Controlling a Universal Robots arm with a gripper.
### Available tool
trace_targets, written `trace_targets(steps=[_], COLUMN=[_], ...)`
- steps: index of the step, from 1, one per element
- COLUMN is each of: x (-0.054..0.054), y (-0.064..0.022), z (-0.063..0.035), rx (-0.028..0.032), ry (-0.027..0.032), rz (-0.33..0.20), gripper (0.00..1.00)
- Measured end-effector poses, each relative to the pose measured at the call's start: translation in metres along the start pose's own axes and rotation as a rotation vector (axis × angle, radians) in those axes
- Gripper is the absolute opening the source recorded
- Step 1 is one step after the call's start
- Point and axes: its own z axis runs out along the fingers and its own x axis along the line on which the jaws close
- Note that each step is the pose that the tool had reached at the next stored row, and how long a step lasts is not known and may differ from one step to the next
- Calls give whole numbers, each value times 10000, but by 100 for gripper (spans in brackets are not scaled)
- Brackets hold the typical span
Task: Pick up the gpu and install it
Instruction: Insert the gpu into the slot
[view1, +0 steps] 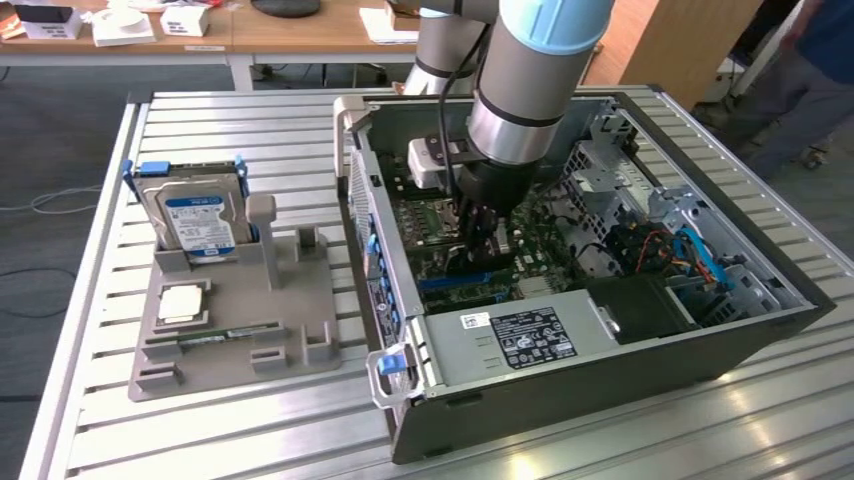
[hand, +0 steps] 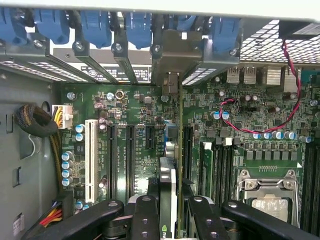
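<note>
Pickup done: gripper (hand: 172, 204) is clamped on the gpu (hand: 169, 180). Card sits edge-on inside the case (view1: 574, 390), over the motherboard (hand: 135, 107) expansion slots, bracket end at the rear slot openings. Can't tell whether the edge connector is seated. Card not yet released, so I'd call the install unfinished.

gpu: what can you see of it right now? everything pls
The gpu shows edge-on: a thin dark card with a green board edge and a silver metal bracket at its far end. It stands on edge over the motherboard among the expansion slots, bracket at the case's rear openings. The gripper clamps its near end, one finger each side. Seating can't be told.
</note>
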Motion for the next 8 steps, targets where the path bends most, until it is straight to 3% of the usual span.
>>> trace_targets(steps=[8], x=[1], y=[0], z=[0], rx=[1], ry=[0], rz=[26], gripper=[27])
